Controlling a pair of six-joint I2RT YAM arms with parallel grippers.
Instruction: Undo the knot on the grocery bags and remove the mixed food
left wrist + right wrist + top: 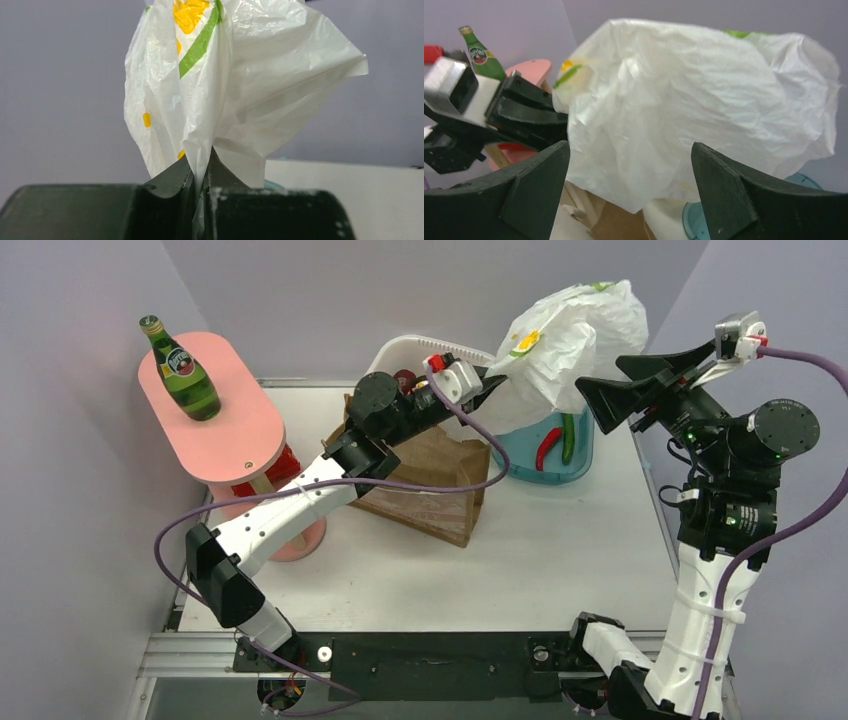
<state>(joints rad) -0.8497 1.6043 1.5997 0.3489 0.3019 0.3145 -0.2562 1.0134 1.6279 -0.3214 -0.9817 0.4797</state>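
A white crinkly grocery bag (570,340) with yellow and green marks hangs in the air above the blue tray (585,468). My left gripper (497,380) is shut on a fold at the bag's left side; the left wrist view shows the plastic (240,75) pinched between the closed jaws (202,170). My right gripper (612,385) stands open just right of the bag, and the bag (684,100) fills the space in front of its spread fingers (629,150). A red pepper (547,448) and a green pepper (568,438) lie in the tray. A green bottle (183,370) stands on the pink stand (240,440).
A brown paper bag (430,485) lies under the left arm, mid table. A white basket (420,348) sits behind it against the back wall. The pink stand occupies the left side. Walls close in on both sides.
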